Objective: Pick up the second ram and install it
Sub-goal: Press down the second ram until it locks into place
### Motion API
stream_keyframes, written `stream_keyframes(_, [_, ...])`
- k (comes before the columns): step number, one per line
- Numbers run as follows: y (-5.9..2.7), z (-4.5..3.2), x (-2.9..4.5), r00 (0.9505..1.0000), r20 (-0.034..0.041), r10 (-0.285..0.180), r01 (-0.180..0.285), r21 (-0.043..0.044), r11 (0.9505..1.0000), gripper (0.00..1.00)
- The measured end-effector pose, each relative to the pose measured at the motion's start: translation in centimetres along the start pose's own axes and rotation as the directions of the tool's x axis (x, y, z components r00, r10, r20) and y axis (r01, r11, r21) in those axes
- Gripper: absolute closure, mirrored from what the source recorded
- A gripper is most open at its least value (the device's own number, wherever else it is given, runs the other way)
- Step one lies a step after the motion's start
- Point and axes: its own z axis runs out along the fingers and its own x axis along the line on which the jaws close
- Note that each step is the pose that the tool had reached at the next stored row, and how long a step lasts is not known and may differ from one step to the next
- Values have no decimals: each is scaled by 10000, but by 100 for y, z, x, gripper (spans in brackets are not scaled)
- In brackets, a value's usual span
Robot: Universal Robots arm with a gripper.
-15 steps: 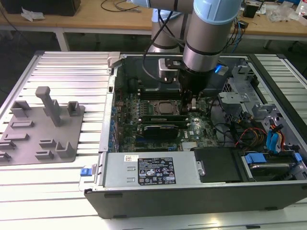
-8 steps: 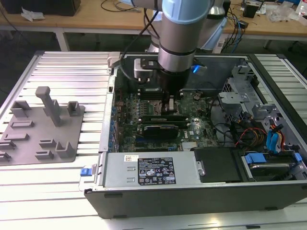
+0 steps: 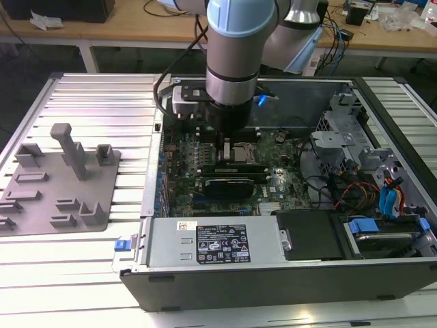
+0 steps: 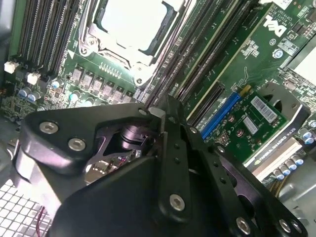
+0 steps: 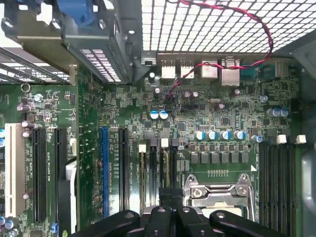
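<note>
Second ram was hidden from me where I stood; if it was anywhere, it sat edge-on under the jaws, and I could not make it out. Whether the jaws were clamped on it or merely drawn close together, I could not tell. The gripper was down low inside the open computer case, its tip just beside the silver processor socket. It hung over the long black memory slots that run along that side of the socket. In the first wrist view those slots lay between the socket and a blue expansion slot. A row of blue-topped capacitors stood just beyond the socket, toward the perforated back wall of the case.

In the exterior view a black graphics card lay just on the near side of the socket. The case's power supply box sat nearer still. Well apart from the socket, toward the exterior view's left, a grey plastic fixture rested on the ribbed metal counter, outside the case.
</note>
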Motion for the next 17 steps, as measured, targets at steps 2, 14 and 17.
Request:
stream_keyframes(2, [8,24,-3,10000,-2,-1,1,1,10000,92])
stream_keyframes(14, [10,68,-1,10000,-3,0,0,2,10000,92])
stream_keyframes(17, [10,81,0,10000,-2,1,-1,3,10000,92])
